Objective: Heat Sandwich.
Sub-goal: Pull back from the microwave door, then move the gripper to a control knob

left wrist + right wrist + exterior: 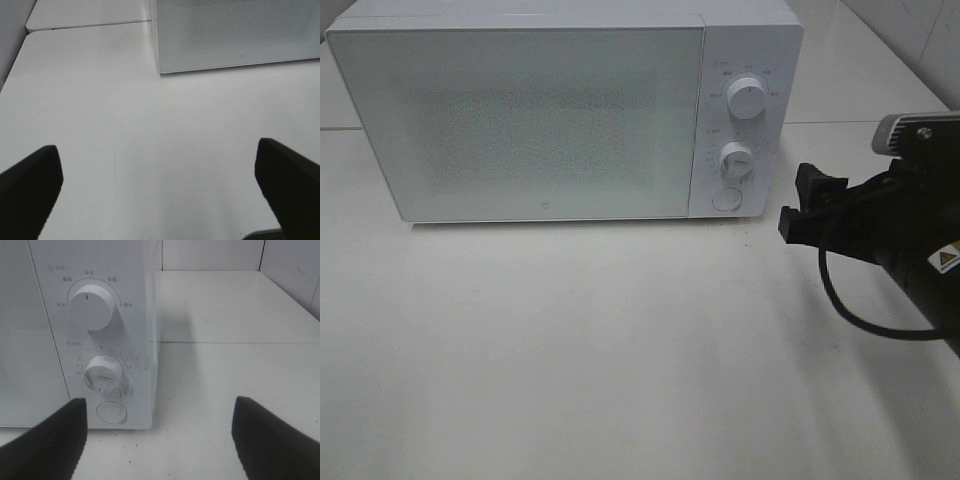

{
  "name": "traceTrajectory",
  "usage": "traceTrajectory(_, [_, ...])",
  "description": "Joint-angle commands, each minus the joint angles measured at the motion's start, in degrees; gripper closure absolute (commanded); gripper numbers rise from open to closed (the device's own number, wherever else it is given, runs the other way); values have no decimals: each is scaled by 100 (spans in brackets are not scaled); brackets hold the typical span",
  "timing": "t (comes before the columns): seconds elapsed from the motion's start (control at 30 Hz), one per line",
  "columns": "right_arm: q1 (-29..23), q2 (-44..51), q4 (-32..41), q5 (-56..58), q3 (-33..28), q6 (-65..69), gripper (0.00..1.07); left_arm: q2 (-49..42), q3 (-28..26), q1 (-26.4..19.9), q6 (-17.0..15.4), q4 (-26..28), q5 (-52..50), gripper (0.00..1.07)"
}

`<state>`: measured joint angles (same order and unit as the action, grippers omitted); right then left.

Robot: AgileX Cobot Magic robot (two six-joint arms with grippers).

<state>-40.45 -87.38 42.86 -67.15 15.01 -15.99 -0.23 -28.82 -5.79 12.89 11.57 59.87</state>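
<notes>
- Found no sandwich in any of the three views; could not tell where it lay.
- Saw a white microwave standing at the back of the white table, with the frosted door closed flush; could make out nothing of the inside through it.
- Noted the control panel on the microwave's right side: an upper knob, a lower knob beneath it, and a round button at the foot of the panel.
- Picked out, in the right wrist view, a red mark on each knob, printed labels around both, and small dark specks on the panel near the lower knob.
- Found the right gripper held in the air just right of the control panel, near it but not touching, about level with the lower knob and the button.
- Saw its two black fingers spread wide with nothing between them, facing the panel's right edge and the bare table beside it.
- Traced a black cable looping under the right arm, above the table.
- Could not find the left gripper in the high view; saw it only through its own wrist camera.
- Saw its black fingers spread wide apart over bare table, gripping nothing, with the microwave's lower front corner ahead and well apart.
</notes>
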Motion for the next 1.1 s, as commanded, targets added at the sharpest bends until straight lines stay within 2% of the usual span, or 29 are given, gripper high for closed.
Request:
traceTrajectory(0.03, [-401,-309,424,-275,218,-212,31,-149,6,-29,-23,17,-57,5])
traceTrajectory(0.27, [-688,-768,458,-298,550,-338,31,-149,6,-29,-23,17,-57,5])
traceTrajectory(0.37, [-837,-985,722,-298,751,-361,31,-149,6,-29,-23,17,-57,5])
traceTrajectory(0.9, [-837,-1157,882,-264,808,-315,31,-149,6,-29,-23,17,-57,5])
traceTrajectory(1.1, [-642,-1495,768,-258,1037,-269,31,-149,6,-29,-23,17,-57,5])
